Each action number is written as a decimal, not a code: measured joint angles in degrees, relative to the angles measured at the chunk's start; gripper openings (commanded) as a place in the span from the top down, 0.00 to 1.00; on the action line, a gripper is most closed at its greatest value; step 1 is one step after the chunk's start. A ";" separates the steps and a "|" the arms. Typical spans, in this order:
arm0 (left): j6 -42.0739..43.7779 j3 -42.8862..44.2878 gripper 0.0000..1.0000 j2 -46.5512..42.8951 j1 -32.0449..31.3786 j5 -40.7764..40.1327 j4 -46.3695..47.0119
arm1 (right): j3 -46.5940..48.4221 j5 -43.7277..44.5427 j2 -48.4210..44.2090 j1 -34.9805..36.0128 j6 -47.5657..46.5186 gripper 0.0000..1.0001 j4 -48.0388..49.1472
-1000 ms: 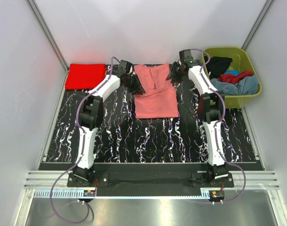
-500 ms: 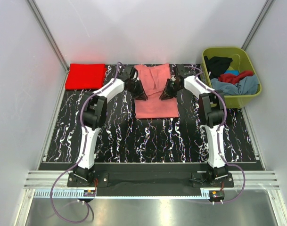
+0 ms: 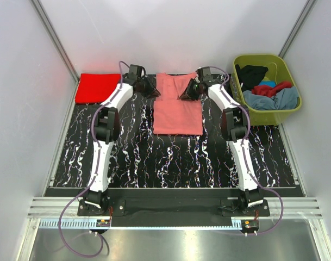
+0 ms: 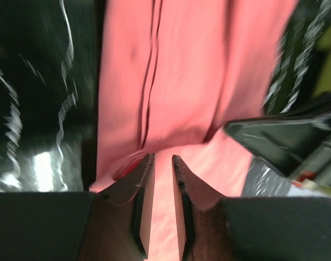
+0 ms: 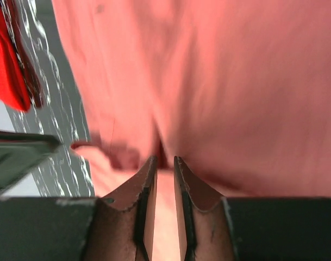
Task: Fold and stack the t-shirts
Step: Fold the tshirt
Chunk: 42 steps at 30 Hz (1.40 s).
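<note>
Left claw (image 3: 149, 88) and right claw (image 3: 188, 91) each had their jaws drawn to a narrow slit with no cloth caught at the fingertips. Both therefore appeared to be empty over the salmon pink t-shirt (image 3: 178, 111), near the folded edge across its middle. That shirt lay lengthwise in the far middle of the black marbled table (image 3: 170, 163), its near part flat. Bringing both claws there at once looked like part of folding the shirt, to keep the cloth square. A bright red t-shirt (image 3: 98, 87), already folded, sat at the far left, probably the base of the stack. A black t-shirt (image 3: 252, 72), a dark red t-shirt (image 3: 274, 88) and a grey-blue t-shirt (image 3: 274, 99) lay heaped in the olive-green tub (image 3: 274, 116) at far right. Both wrist views were blurred. The tub wall hid the lower parts of its shirts.
</note>
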 measured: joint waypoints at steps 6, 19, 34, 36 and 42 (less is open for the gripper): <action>-3.08 0.94 0.77 -0.04 2.14 -0.44 3.91 | 6.40 -0.15 3.28 -2.64 1.46 0.73 -0.17; -2.91 -22.12 0.76 -11.91 -2.36 1.79 11.72 | -8.55 -5.03 -7.82 -4.68 -0.74 0.64 0.44; 4.07 -24.74 0.73 -14.12 -0.26 2.29 7.21 | -14.45 -4.66 -7.80 -12.17 -6.19 0.54 1.42; 4.50 -28.44 0.73 -19.56 -1.01 2.38 6.01 | -14.67 -4.20 -9.40 -12.07 -6.64 0.50 -1.40; 5.46 -36.37 0.74 -32.94 -5.64 3.48 8.39 | -18.86 -6.51 -20.55 -10.58 -7.54 0.54 -6.93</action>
